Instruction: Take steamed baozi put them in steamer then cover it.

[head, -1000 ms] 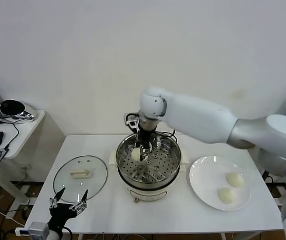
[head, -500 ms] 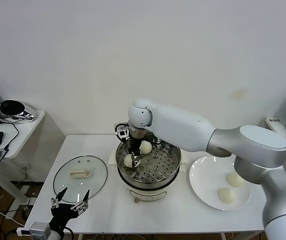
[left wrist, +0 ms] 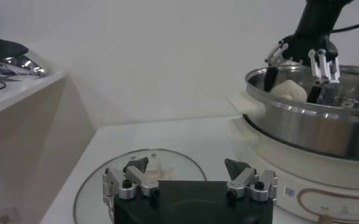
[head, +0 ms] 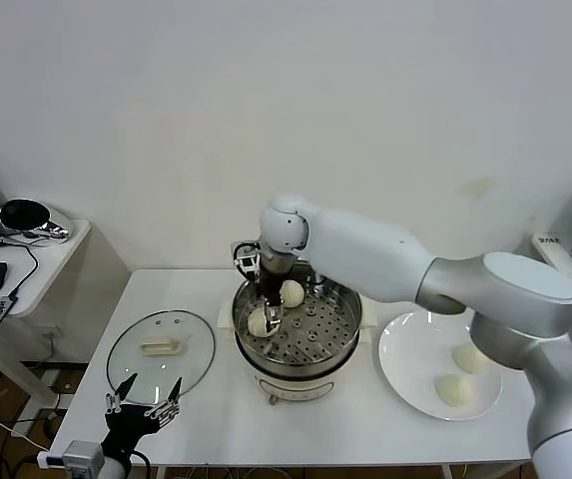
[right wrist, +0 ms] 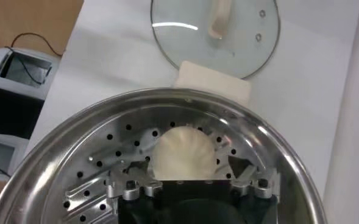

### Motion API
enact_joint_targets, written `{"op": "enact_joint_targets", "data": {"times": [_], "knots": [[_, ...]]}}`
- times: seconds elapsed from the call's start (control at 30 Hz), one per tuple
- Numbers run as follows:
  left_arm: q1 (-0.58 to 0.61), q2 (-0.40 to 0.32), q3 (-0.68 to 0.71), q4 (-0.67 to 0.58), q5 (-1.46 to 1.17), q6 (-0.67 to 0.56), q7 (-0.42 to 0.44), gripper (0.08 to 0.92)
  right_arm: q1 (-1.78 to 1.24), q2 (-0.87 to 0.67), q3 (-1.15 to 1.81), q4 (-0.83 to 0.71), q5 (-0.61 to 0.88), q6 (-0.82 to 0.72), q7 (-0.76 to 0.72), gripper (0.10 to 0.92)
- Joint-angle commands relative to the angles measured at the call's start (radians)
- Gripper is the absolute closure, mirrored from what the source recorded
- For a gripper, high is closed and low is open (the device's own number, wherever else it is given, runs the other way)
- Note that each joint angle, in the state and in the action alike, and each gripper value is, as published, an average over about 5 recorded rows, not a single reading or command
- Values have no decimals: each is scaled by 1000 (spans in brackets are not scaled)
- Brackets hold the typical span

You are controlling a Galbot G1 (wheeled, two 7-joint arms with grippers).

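Starting at the far left of the steamer (head: 297,334), the left gripper (head: 142,410) hangs well above the table's (head: 216,439) front edge, fingers spread and empty, just short of the cover (head: 161,351). That clear glass disc lies flat beside the steamer's left wall, its cream oblong handle running left to right, so this arm is the nearer one for the covering step. Over the steamer's left half the right gripper (head: 267,316) points down, jaws wide around a smooth pale baozi (right wrist: 183,155) resting on the perforated steel tray, apparently released. A second bun (head: 291,292) sits just behind it. Right of the steamer, a flat white plate (head: 405,371) holds two more soft round buns (head: 468,358), well apart from the right gripper, which I judge must swing rightward for them
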Motion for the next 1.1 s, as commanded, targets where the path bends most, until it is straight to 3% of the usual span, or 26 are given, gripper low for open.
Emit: {"op": "enact_joint_targets", "data": {"times": [0.03, 0.3, 0.57, 0.77, 1.1], "knots": [[-3, 4, -2, -1, -1, 2, 4, 177, 42, -166, 58, 133, -1, 15, -21, 203], [-20, 10, -3, 3, -3, 11, 11, 177, 49, -517, 146, 340, -21, 63, -72, 203], [-13, 6, 10, 4, 10, 10, 11, 177, -144, -806, 293, 423, -150, 125, -83, 203], [-8, 1, 15, -5, 16, 12, 12, 177, -345, -865, 404, 425, -266, 176, -95, 203], [12, -7, 16, -16, 32, 11, 13, 177, -580, -820, 507, 346, -422, 221, -93, 203]]}}
